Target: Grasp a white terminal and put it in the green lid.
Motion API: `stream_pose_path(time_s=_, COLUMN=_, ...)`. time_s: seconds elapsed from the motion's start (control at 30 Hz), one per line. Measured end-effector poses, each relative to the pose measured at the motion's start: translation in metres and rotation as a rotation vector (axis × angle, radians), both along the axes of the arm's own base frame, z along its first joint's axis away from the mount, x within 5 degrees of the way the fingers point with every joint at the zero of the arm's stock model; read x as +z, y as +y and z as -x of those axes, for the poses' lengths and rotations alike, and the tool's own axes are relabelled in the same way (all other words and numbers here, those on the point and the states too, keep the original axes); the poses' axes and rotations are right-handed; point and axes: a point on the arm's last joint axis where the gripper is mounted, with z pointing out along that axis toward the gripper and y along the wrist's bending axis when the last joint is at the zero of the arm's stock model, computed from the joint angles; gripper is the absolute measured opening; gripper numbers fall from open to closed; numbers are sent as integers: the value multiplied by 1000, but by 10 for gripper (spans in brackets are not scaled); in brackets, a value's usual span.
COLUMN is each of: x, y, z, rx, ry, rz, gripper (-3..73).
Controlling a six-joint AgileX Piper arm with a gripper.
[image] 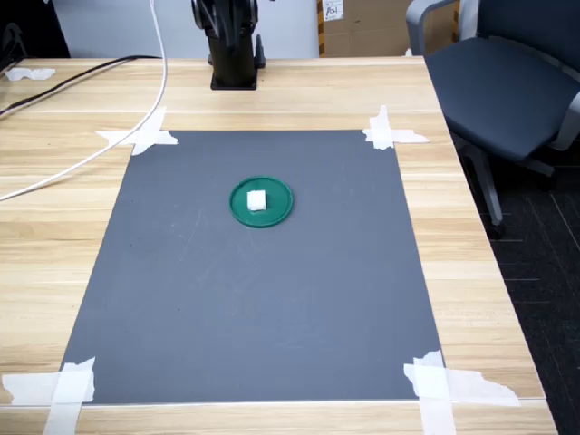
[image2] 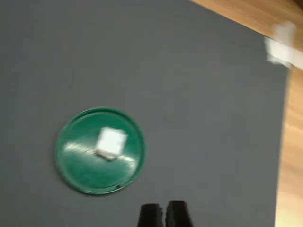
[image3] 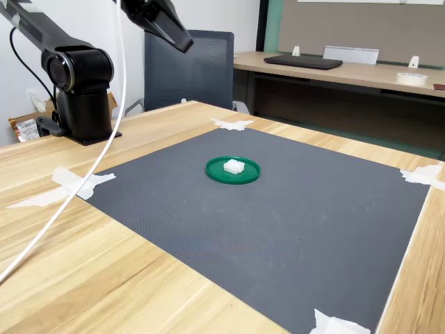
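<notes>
The white terminal (image: 257,200) (image2: 111,142) (image3: 233,165) lies inside the green lid (image: 276,213) (image2: 80,175) (image3: 247,175), a little off its centre. The lid rests flat near the middle of the dark grey mat (image: 254,308) (image3: 292,223). My gripper (image2: 164,215) (image3: 169,26) hangs high above the mat, apart from the lid and terminal. In the wrist view its two black fingertips (image2: 150,215) sit close together with nothing between them. The first exterior view shows my gripper in front of the arm's base (image: 233,50).
White tape strips (image: 145,138) (image: 390,131) (image: 449,385) hold the mat's corners to the wooden table (image: 54,208). A white cable (image: 109,149) (image3: 76,188) trails across the table in both exterior views. An office chair (image: 507,82) stands past the table's edge at the first exterior view's right.
</notes>
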Motion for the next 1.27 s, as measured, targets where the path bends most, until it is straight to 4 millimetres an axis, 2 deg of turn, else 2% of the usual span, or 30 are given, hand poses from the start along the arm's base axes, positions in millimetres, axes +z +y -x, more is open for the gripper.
stream_pose_path(time_s=0.13, x=-4, y=-6, z=11, rx=-114, ry=-57, rz=-120, gripper=-26)
stream_pose_path(time_s=0.3, x=-13, y=-7, z=23, rx=-143, ry=-93, rz=-178, gripper=-26)
stream_pose_path(time_s=0.63, x=-52, y=-7, z=41, rx=-142, ry=-132, rz=-188, gripper=-26)
stream_pose_path(time_s=0.97, x=-91, y=-7, z=44, rx=-146, ry=-89, rz=-185, gripper=-28)
stream_pose_path(time_s=1.27, x=-94, y=-7, z=43, rx=-147, ry=-120, rz=-190, gripper=-28)
